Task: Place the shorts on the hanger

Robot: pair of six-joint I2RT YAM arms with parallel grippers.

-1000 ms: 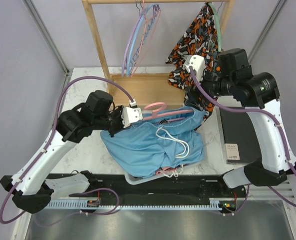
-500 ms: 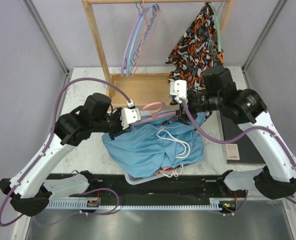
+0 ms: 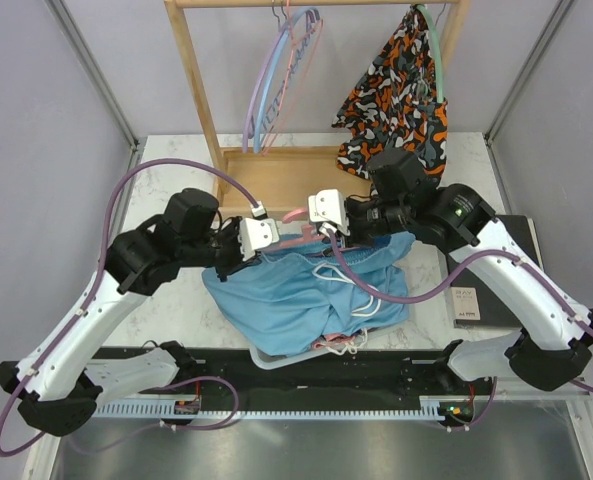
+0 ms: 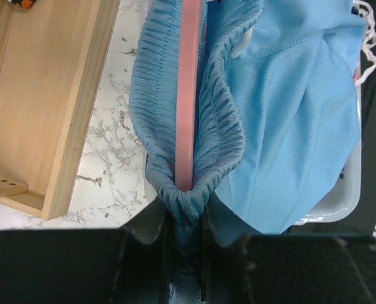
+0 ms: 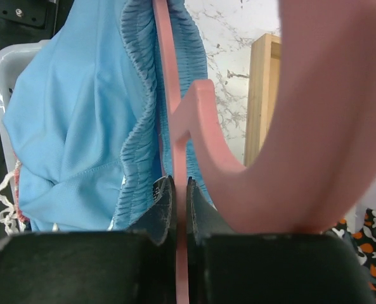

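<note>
A wooden rack (image 3: 198, 90) stands at the far side of the white marble worktop (image 3: 166, 175), its flat wooden base (image 3: 276, 168) lying on the marble. From the top rail hangs a bunch of thin hangers (image 3: 266, 95), lilac, blue and pink, close together left of the middle. At the rail's right end a mint-green hanger (image 3: 434, 40) carries an orange, black and white patterned garment (image 3: 396, 85) that drapes down towards the worktop. On the right lies a dark flat rectangular item (image 3: 481, 265) with a white label (image 3: 466, 296). Near the front edge, part of a pale tray's rim (image 3: 268, 358) shows.
</note>
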